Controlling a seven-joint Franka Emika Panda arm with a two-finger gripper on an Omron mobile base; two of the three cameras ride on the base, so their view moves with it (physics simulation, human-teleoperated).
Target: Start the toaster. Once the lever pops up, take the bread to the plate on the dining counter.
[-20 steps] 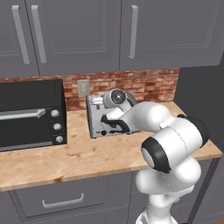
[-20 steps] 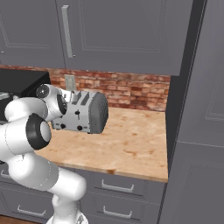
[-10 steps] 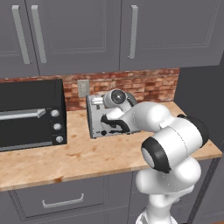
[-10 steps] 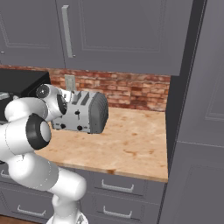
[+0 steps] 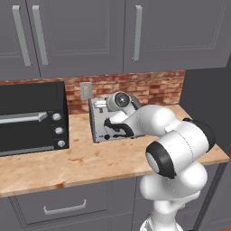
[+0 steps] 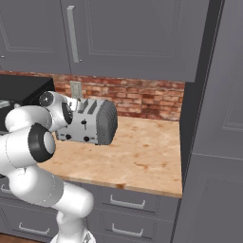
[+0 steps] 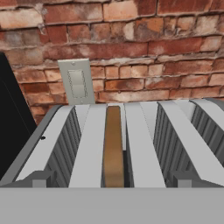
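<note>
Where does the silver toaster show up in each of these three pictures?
Left base view: toaster at centre, partly behind the arm.
Right base view: toaster left of centre on the counter.
Hand view: toaster seen from above, across the lower half.
Shared landmark: wall outlet.

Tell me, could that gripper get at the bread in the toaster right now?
Probably yes: the bread stands edge-up in an open slot of the toaster, directly below the hand, with nothing over it.
</note>
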